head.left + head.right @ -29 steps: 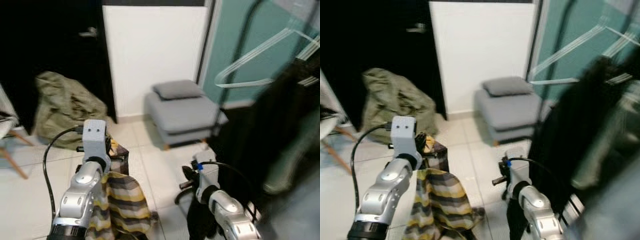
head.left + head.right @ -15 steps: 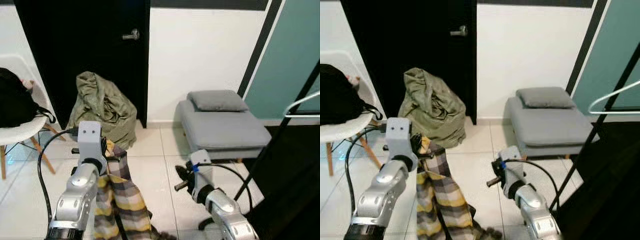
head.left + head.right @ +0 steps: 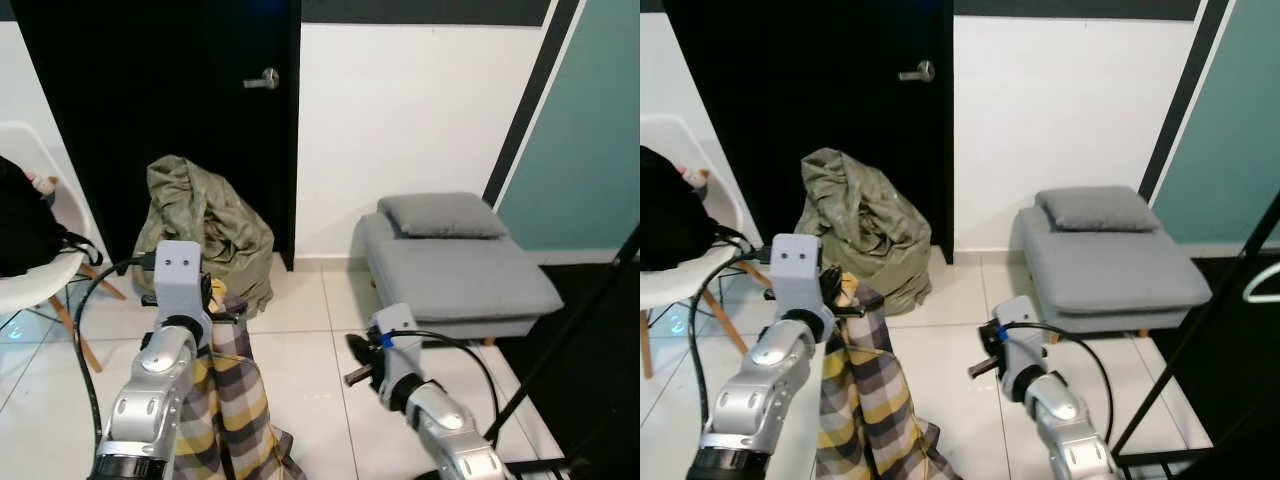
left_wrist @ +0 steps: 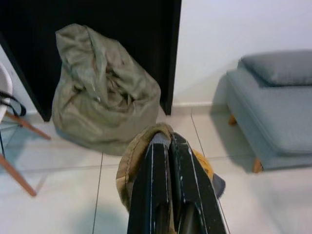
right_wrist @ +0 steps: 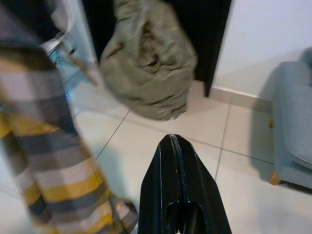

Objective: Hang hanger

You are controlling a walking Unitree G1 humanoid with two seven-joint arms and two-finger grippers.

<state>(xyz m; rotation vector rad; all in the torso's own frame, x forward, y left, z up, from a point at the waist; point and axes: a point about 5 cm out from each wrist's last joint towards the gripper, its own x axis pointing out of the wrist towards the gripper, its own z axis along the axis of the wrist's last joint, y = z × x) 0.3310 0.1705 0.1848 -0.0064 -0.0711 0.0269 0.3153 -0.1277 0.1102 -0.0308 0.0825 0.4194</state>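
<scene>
Since the hanging depends on reaching the rack, each line below is placed against the black metal garment rack (image 3: 1200, 340), whose slanted pole and base stand at the robot's right.

Carried load: a yellow, grey and white checked garment (image 3: 865, 400) with a tan collar (image 4: 134, 156), draped straight down, its long axis vertical; the hanger itself is hidden in the cloth and I cannot make it out.

Left gripper (image 4: 168, 146): its black fingers are pressed together on the collar at the top of the garment, so the load hangs directly beneath the jaws, on the far side of the robot from the rack.

Right gripper (image 5: 173, 141): fingers closed on nothing, held low between the garment and the rack, the nearer arm to the rack.

Deciding relation: the rack lies to the right of the left jaws, well apart, past the right arm; my judgement is that the robot must turn or step right before lifting.

Other bearings: a grey padded footstool (image 3: 455, 265) stands just beside the rack; an olive crumpled cloth heap (image 3: 205, 225) lies further from it, against a black door (image 3: 150, 100).
</scene>
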